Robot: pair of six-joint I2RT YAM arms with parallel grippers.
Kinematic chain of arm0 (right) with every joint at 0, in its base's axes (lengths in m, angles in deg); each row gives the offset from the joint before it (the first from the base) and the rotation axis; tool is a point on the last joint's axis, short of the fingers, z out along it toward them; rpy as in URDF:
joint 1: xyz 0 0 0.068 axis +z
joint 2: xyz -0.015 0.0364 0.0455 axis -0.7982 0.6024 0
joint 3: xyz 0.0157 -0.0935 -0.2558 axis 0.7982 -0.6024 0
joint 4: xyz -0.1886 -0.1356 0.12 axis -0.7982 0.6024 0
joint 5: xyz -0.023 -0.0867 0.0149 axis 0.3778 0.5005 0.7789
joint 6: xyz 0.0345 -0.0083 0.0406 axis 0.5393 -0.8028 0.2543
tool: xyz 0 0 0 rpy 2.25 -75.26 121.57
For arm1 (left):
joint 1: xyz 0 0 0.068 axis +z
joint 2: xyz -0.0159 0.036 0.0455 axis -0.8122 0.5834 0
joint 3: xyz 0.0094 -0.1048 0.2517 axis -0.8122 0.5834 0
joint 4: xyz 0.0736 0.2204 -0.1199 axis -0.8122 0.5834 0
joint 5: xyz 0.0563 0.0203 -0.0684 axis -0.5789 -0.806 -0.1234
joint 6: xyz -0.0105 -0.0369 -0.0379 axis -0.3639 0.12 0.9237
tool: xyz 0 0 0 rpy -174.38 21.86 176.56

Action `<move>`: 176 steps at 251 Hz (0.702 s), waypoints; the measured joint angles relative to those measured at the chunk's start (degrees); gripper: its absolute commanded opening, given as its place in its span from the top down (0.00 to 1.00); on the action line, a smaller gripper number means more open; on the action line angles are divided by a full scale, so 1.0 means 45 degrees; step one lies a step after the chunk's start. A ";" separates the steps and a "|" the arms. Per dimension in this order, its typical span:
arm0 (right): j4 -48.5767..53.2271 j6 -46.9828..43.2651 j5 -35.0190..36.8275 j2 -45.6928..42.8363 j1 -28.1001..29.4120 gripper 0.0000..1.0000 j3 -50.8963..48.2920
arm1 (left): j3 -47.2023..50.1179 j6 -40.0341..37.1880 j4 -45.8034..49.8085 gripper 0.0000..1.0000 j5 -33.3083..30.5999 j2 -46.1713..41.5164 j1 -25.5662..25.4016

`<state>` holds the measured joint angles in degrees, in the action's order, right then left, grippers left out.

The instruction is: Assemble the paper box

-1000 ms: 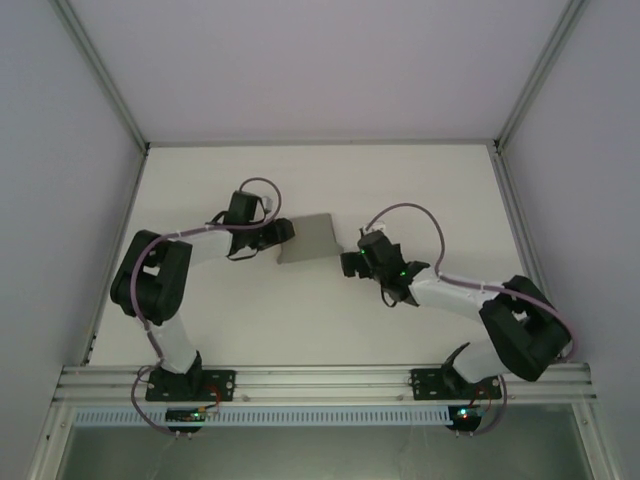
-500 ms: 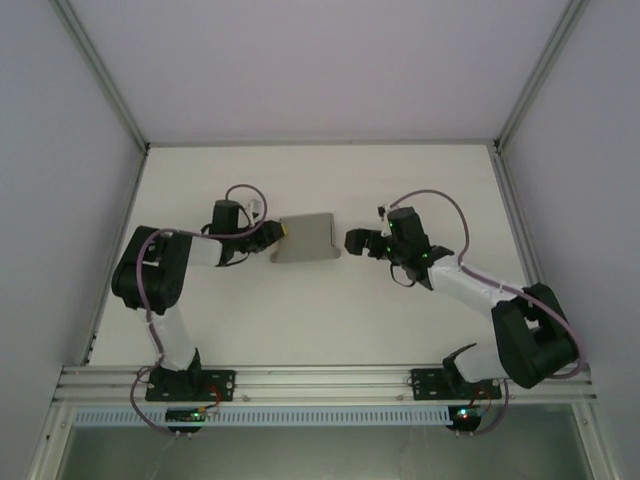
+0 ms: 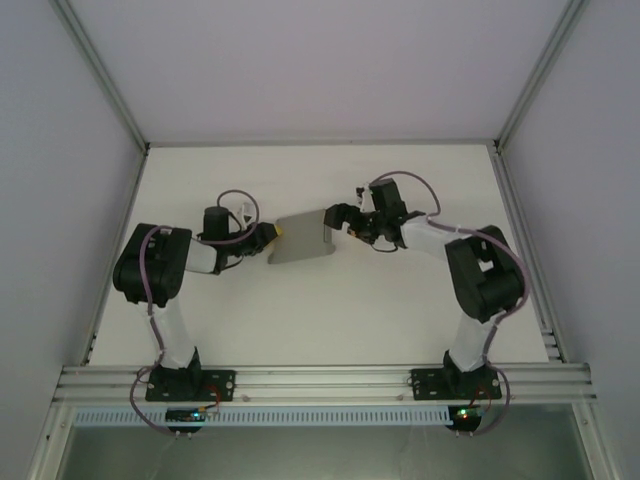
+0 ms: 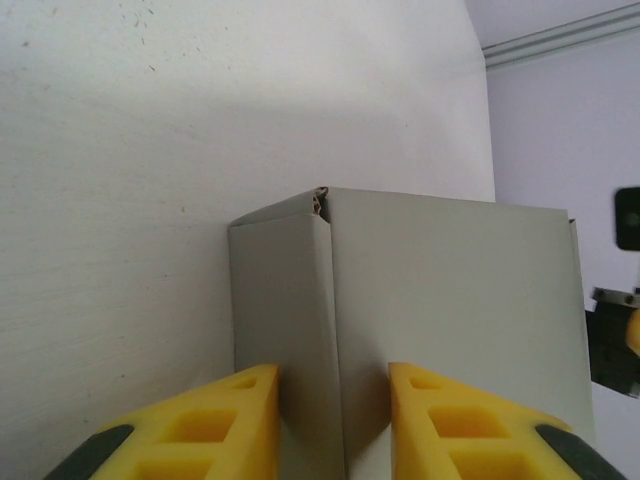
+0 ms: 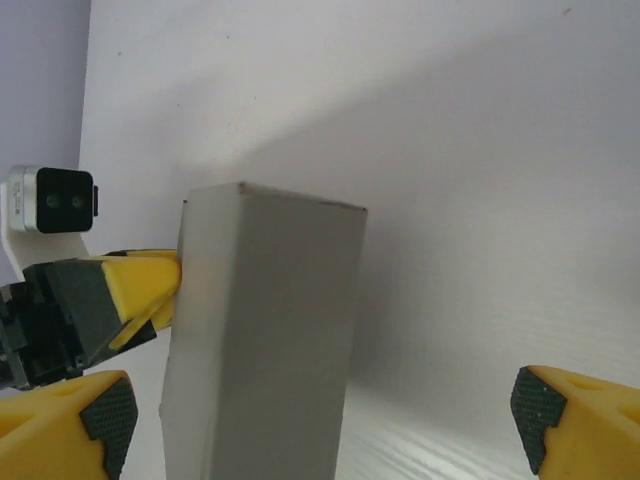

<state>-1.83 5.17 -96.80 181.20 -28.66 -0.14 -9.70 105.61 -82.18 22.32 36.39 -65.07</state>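
The paper box [image 3: 301, 239] is a small grey cardboard box, folded up, in the middle of the white table. My left gripper [image 3: 269, 237] is at its left end. In the left wrist view the yellow fingers [image 4: 228, 420] sit either side of a corner ridge of the paper box [image 4: 450, 290] and press on it, so the left gripper [image 4: 335, 425] is shut on it. My right gripper [image 3: 337, 217] is at the box's right end, open wide. In the right wrist view the paper box [image 5: 265, 340] stands between its spread fingers [image 5: 75, 420], nearer the left one, with the left gripper [image 5: 120, 295] behind it.
The white table [image 3: 400, 310] has bare room in front of and behind the box. Grey walls close in both sides and the back. An aluminium rail [image 3: 320, 380] carrying both arm bases runs along the near edge.
The right arm has swung up and left, bringing its open gripper to the box's right end. The left gripper has narrowed onto the box and drawn it slightly left.
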 measured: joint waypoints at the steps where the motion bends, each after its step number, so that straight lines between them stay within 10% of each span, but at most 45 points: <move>1: -0.0005 0.0019 -0.0029 0.0034 0.0000 0.09 0.0019 | 0.0000 0.0000 -0.0010 0.71 0.0015 0.0010 0.0000; 120: -0.2307 0.2409 -0.2603 0.2021 0.0325 0.60 0.0690 | -0.0039 -0.0078 -0.0427 0.63 0.0423 0.0272 0.0063; 176: -0.2686 0.2720 -0.2759 0.1899 0.0287 0.62 0.0505 | -0.0194 -0.0437 0.0068 0.44 0.0437 0.0049 0.0024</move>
<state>-13.92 17.41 -109.21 189.75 -27.37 2.13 -10.57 103.64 -81.87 24.29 36.61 -64.96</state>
